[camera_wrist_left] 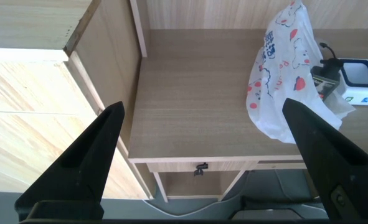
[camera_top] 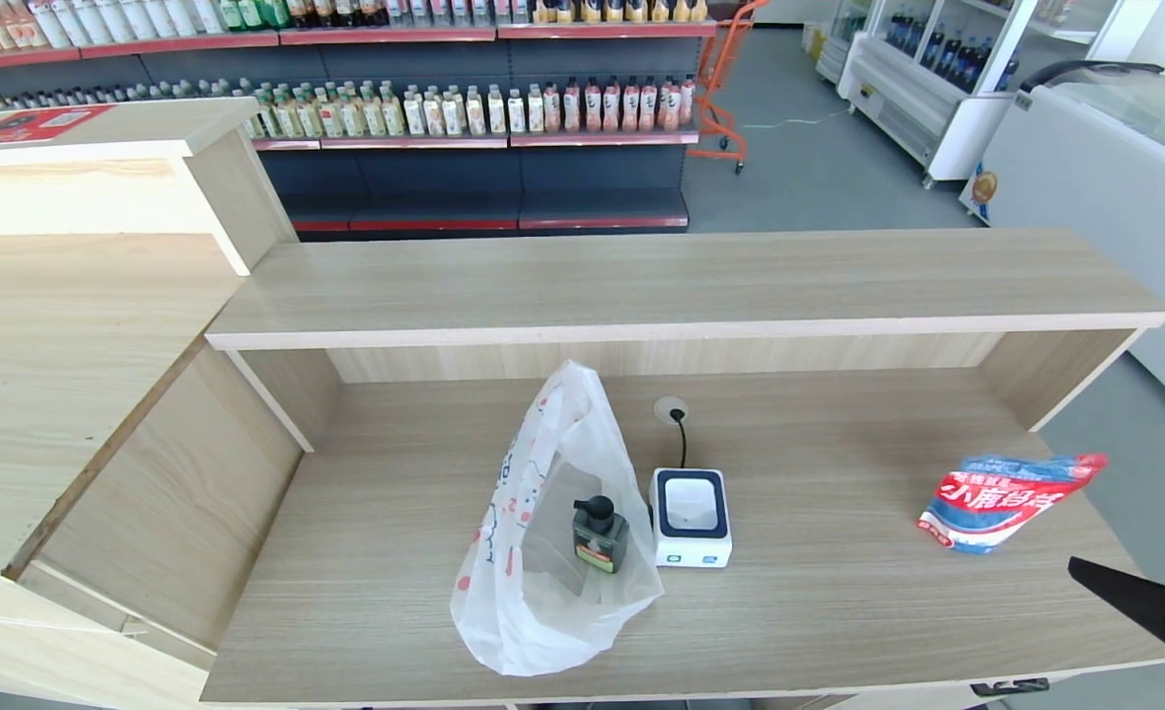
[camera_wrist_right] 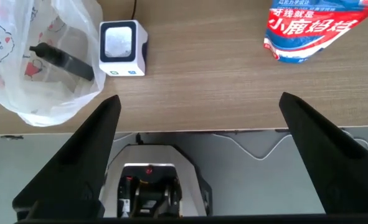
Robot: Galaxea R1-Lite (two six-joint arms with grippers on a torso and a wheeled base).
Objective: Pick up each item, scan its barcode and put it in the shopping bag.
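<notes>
A white plastic shopping bag (camera_top: 543, 523) with red print stands mid-counter, and a dark pump bottle (camera_top: 599, 534) sits inside it. Touching the bag's right side is the white barcode scanner (camera_top: 691, 516). A red and blue pouch (camera_top: 1006, 498) lies flat at the counter's right end. My right gripper (camera_top: 1129, 567) hangs open and empty off the front right corner, nearer me than the pouch (camera_wrist_right: 311, 28); its wrist view also takes in the scanner (camera_wrist_right: 122, 48) and the bag (camera_wrist_right: 40, 62). My left gripper (camera_wrist_left: 202, 162) is open and empty over the front left edge, left of the bag (camera_wrist_left: 283, 74).
A raised wooden ledge (camera_top: 681, 286) runs along the back of the counter (camera_top: 838, 611), with side panels at both ends. A taller wooden unit (camera_top: 69, 325) stands on the left. The scanner's cable (camera_top: 682, 439) runs to a hole behind it. Store shelves and freezers stand beyond.
</notes>
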